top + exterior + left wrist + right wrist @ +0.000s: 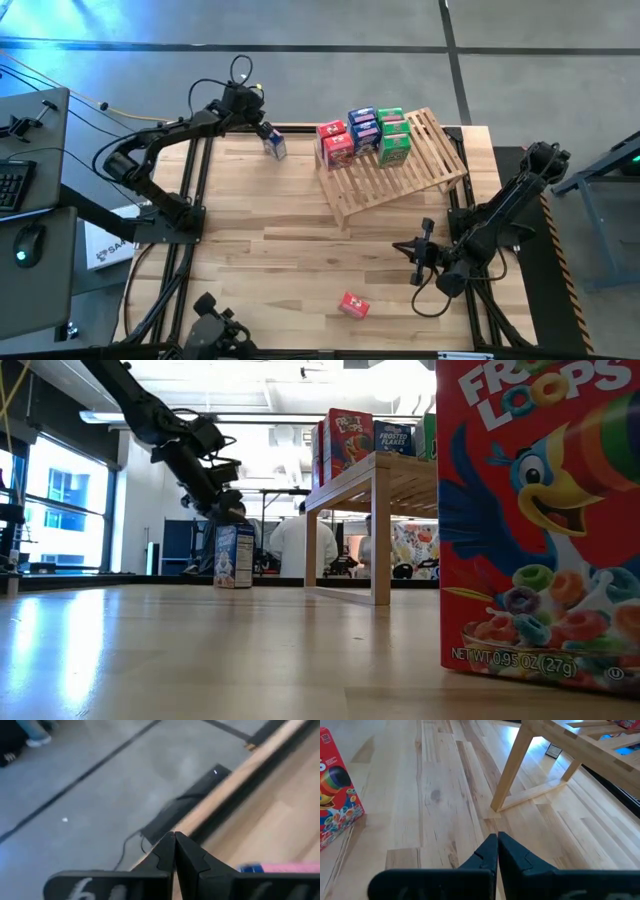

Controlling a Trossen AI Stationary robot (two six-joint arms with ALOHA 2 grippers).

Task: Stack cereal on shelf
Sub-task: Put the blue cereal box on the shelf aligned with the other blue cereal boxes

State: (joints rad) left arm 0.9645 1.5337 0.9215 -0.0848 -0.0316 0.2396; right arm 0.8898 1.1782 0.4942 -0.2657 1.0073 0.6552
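The step in hand seems to be the fetching of one more box for the rack. The left gripper has its two dark fingers pressed fully together, and its own wrist view shows nothing between them. Directly under the tips stands the small blue-and-white cardboard cereal box, upright on the table. In the low view the tips appear to touch its top edge, but I cannot tell this for sure. So the box is beside the claw, not gripped.

In my judgement, the next move calls for spreading the fingers, setting them around the box, and closing again before any lift.

Farther from this claw, toward the right arm, is the tilted light wooden slatted shelf. It already carries a group of red, blue and green cereal boxes at its upper end. Farthest away, a red cardboard cereal box lies on the table near the right gripper, which waits with fingers together and holds nothing.
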